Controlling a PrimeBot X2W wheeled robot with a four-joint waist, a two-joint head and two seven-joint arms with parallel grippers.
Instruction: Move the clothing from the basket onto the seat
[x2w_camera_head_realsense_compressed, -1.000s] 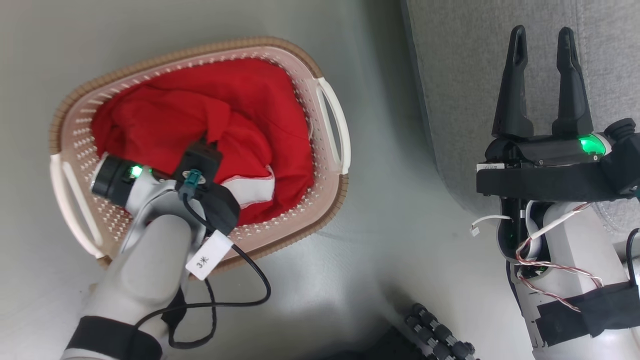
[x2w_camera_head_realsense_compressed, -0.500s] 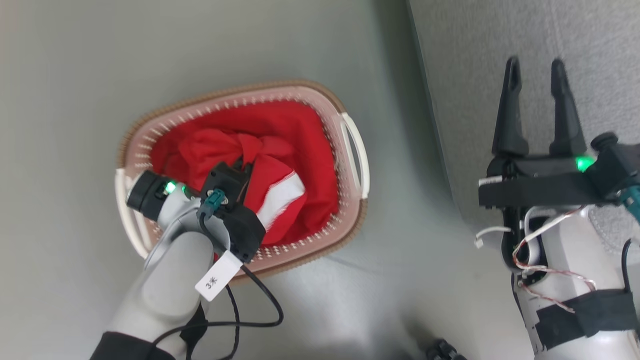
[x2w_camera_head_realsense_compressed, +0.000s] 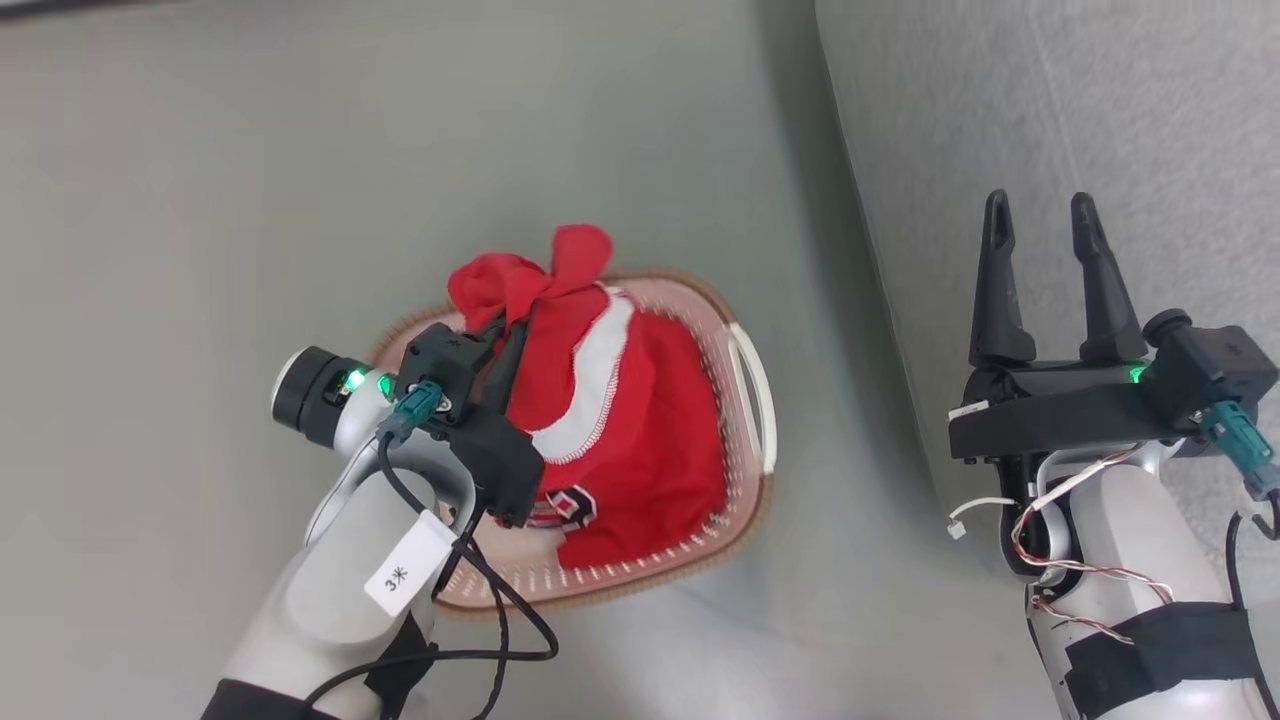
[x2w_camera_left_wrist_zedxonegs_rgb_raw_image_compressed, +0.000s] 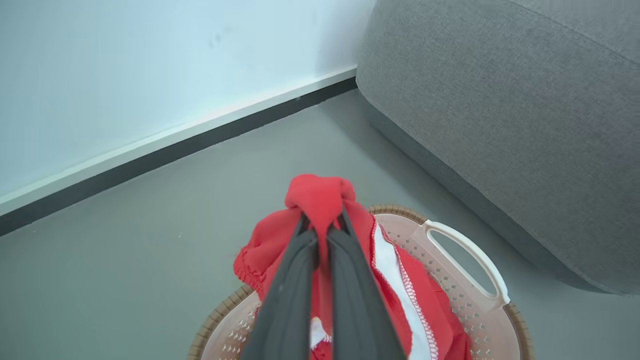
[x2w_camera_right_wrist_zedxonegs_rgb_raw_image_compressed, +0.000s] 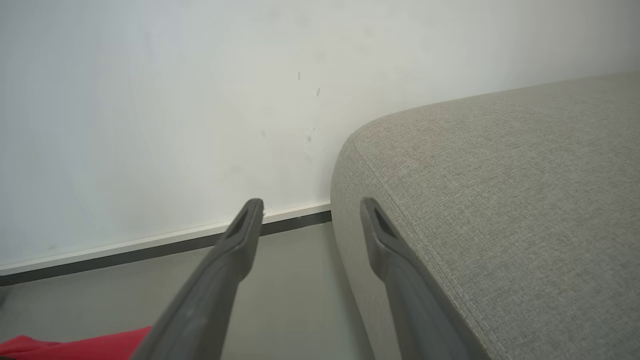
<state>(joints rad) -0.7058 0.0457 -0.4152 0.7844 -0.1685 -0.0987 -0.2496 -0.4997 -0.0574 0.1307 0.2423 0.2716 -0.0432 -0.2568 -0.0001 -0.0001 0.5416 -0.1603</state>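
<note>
My left gripper (x2w_camera_head_realsense_compressed: 520, 315) (x2w_camera_left_wrist_zedxonegs_rgb_raw_image_compressed: 322, 222) is shut on a bunch of the red garment with white trim (x2w_camera_head_realsense_compressed: 575, 365) (x2w_camera_left_wrist_zedxonegs_rgb_raw_image_compressed: 320, 197), which hangs lifted above the basket (x2w_camera_head_realsense_compressed: 745, 370) (x2w_camera_left_wrist_zedxonegs_rgb_raw_image_compressed: 465, 260). A second red piece with a dark-and-white patch (x2w_camera_head_realsense_compressed: 572, 505) lies lower in the basket. The cream perforated basket with a brown rim stands on the floor, left of the light-grey sofa (x2w_camera_head_realsense_compressed: 1100, 120) (x2w_camera_left_wrist_zedxonegs_rgb_raw_image_compressed: 500, 110) (x2w_camera_right_wrist_zedxonegs_rgb_raw_image_compressed: 500, 200). My right gripper (x2w_camera_head_realsense_compressed: 1040, 215) (x2w_camera_right_wrist_zedxonegs_rgb_raw_image_compressed: 310, 210) hangs open over the sofa's edge, with nothing between its fingers.
Grey floor (x2w_camera_head_realsense_compressed: 250, 180) surrounds the basket. A pale wall with a dark skirting strip (x2w_camera_left_wrist_zedxonegs_rgb_raw_image_compressed: 175, 145) (x2w_camera_right_wrist_zedxonegs_rgb_raw_image_compressed: 150, 245) runs behind the basket and the sofa. A black cable (x2w_camera_head_realsense_compressed: 500, 620) loops from my left wrist.
The left gripper has risen with the trimmed red garment, pulling it up out of the basket. The head camera has shifted too, so the basket sits lower and smaller in view.
</note>
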